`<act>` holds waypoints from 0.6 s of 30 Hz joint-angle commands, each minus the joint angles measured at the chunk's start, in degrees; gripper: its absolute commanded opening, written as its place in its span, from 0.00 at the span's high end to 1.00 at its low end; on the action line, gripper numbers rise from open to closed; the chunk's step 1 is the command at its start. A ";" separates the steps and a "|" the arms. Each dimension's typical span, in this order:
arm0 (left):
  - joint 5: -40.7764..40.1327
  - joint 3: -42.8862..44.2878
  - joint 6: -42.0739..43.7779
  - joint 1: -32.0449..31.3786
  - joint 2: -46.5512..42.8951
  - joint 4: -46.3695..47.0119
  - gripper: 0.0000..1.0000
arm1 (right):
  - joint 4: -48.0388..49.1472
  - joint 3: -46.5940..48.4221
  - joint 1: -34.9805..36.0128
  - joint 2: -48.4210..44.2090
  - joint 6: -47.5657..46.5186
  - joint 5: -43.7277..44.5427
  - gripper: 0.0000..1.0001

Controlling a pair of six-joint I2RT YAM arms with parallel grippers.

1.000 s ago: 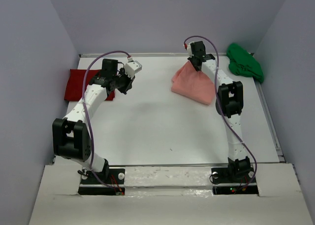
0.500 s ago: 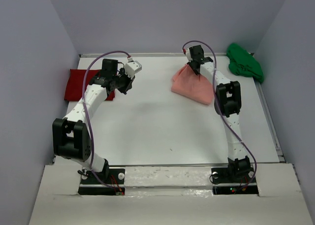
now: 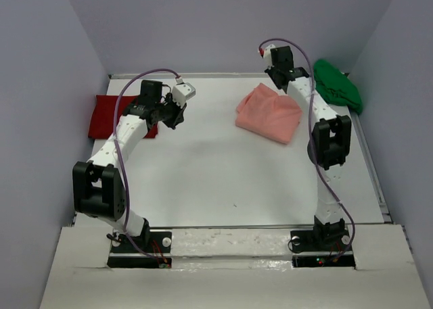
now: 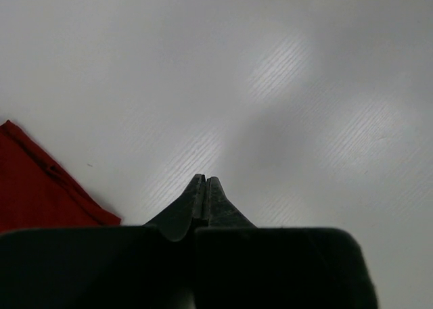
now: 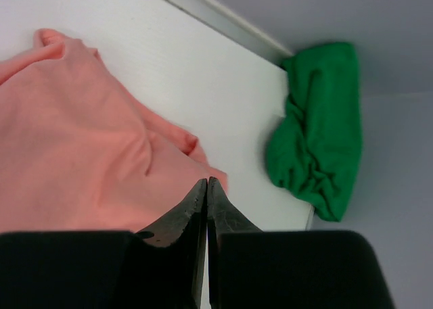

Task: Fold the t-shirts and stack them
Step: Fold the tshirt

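Note:
The salmon-pink t-shirt (image 3: 269, 114) lies folded and flat at the back of the table, filling the left of the right wrist view (image 5: 74, 140). My right gripper (image 3: 279, 69) hangs above its back right corner, shut, with nothing between the fingertips (image 5: 206, 180). The green t-shirt (image 3: 336, 84) sits crumpled in the back right corner (image 5: 318, 140). The deep red t-shirt (image 3: 108, 115) lies flat at the left edge (image 4: 34, 187). My left gripper (image 3: 174, 114) hovers just right of it, shut and empty (image 4: 205, 178).
A raised white rim (image 3: 369, 153) borders the table on the right, and grey walls (image 3: 223, 25) close in the back and sides. Bare white tabletop (image 3: 216, 174) spans the middle and front.
My right gripper has moved away from the pink shirt, up and to the right. The shirt has hardly changed. The left arm has not moved.

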 commanded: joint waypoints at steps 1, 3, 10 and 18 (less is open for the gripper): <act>4.37 3.10 -1.21 -0.29 0.93 -0.61 0.98 | -0.86 -4.26 1.34 -11.62 -0.05 0.02 0.84; 4.20 3.10 -1.48 -0.38 1.20 -0.08 0.91 | -4.04 -6.65 2.48 -15.04 1.00 -2.62 0.73; 5.51 2.48 -1.04 -0.12 2.34 0.19 0.73 | -15.37 -16.85 6.00 -19.45 5.93 -11.85 0.72; 5.07 4.24 -2.71 2.16 4.37 -0.43 0.72 | -17.93 -14.05 10.39 -13.22 4.53 -16.27 0.60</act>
